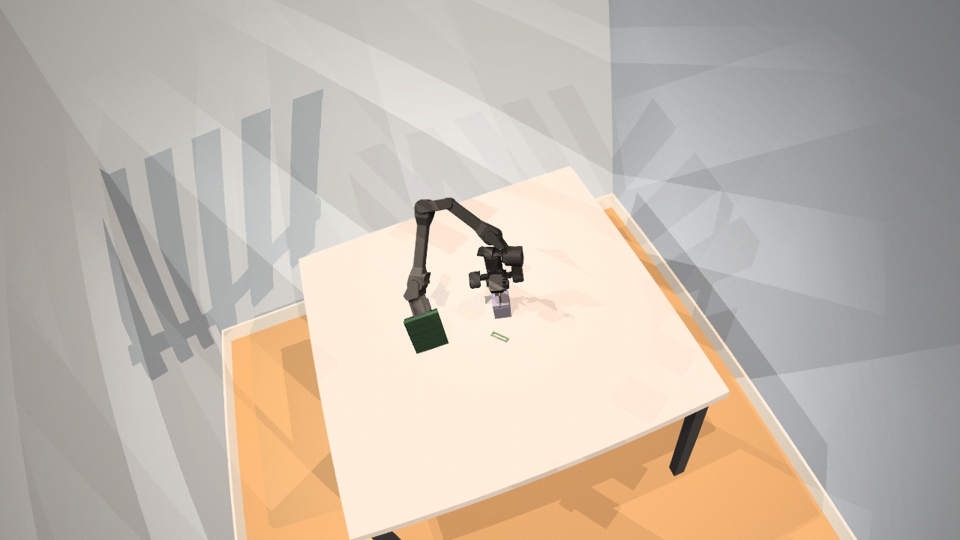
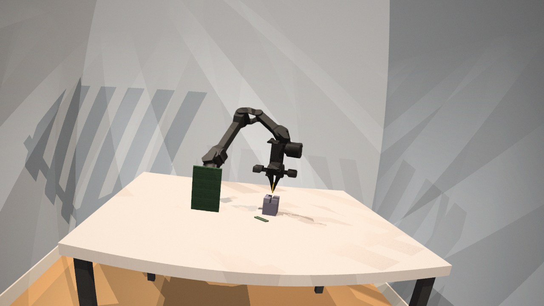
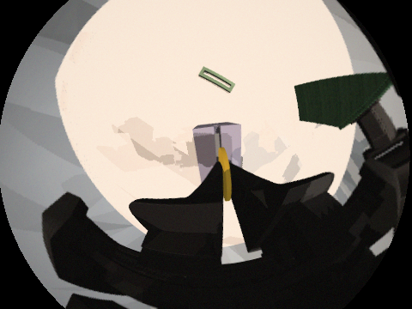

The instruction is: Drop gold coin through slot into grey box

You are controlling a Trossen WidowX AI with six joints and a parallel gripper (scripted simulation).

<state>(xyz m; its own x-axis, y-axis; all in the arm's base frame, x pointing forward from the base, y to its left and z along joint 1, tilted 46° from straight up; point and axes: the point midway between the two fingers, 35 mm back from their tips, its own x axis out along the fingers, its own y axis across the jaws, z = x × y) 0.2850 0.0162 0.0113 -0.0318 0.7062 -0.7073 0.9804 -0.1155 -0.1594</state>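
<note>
Exterior view: one pair of jaws [image 1: 499, 293] [image 2: 272, 191] pinching one coin [image 2: 273, 186] [image 3: 226, 176], one box [image 1: 502, 311] [image 2: 270, 208] [image 3: 232, 139] below

From here I see the gold coin [image 1: 499, 295] [image 2: 272, 187] [image 3: 225, 173] upright, edge-on above the grey box [image 1: 502, 309] [image 2: 270, 208] [image 3: 231, 138]. My box stands closed, slot up, near the flat green holder [image 1: 493, 334] [image 2: 261, 219] [image 3: 216, 83].

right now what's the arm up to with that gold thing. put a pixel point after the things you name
The arm's gripper [image 2: 272, 190] [image 3: 221, 165] has the gold coin [image 2: 273, 186] [image 3: 227, 184] pinched on edge between its fingers, held above the slotted grey box [image 2: 270, 208] [image 3: 232, 142]. The coin isn't inside yet. The green holder [image 1: 492, 334] [image 2: 255, 217] [image 3: 201, 72] lies on the table [image 1: 523, 416] [image 2: 247, 251] [image 3: 172, 43], coinless.
</note>
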